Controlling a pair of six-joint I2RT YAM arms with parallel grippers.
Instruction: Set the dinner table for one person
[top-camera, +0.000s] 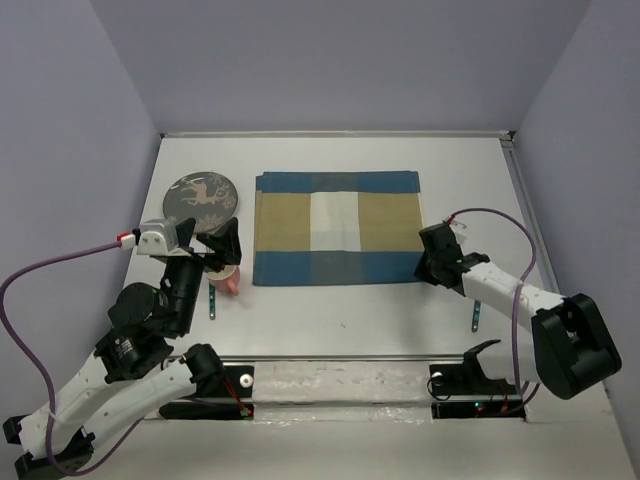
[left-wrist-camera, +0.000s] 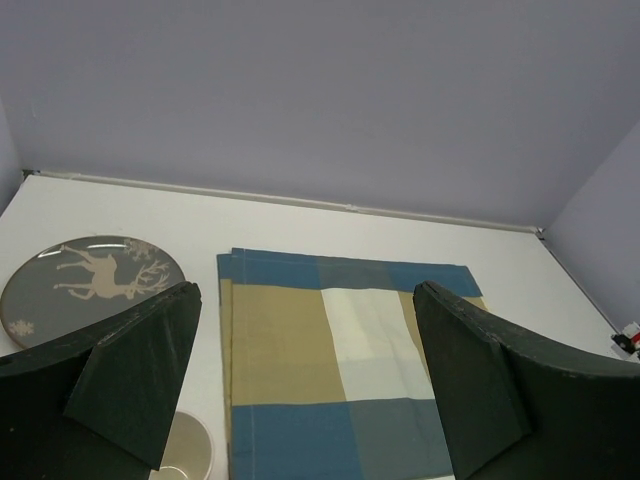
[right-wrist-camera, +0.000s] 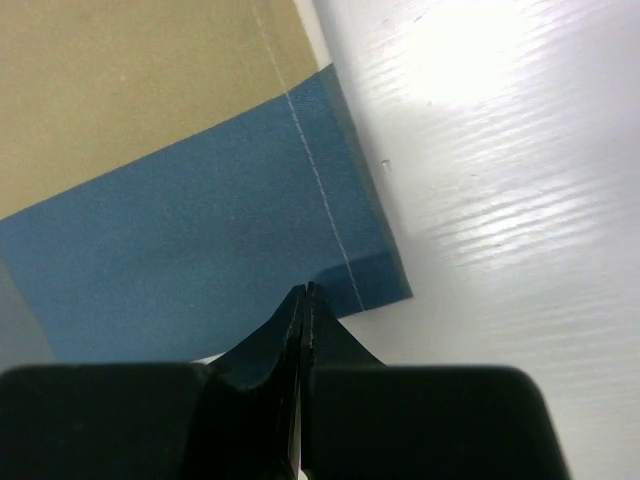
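Left gripper (left-wrist-camera: 308, 300) wide open (cup (left-wrist-camera: 185, 447) below); right gripper (right-wrist-camera: 305, 292) closed at mat (right-wrist-camera: 200, 230) corner.

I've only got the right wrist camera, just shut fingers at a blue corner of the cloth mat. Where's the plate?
Observer: The plate, dark with a deer on it, lies on the dinner table just left of the far left corner of the mat, not touching it.
Operator: And the left gripper?
Observer: The left gripper is open with nothing between its fingers, held high above a small round cup by the mat's near left corner.
Operator: Any cutlery out?
Observer: Two slim teal pieces lie on the table, one near the cup, one beside the right arm; too small to tell which kind.
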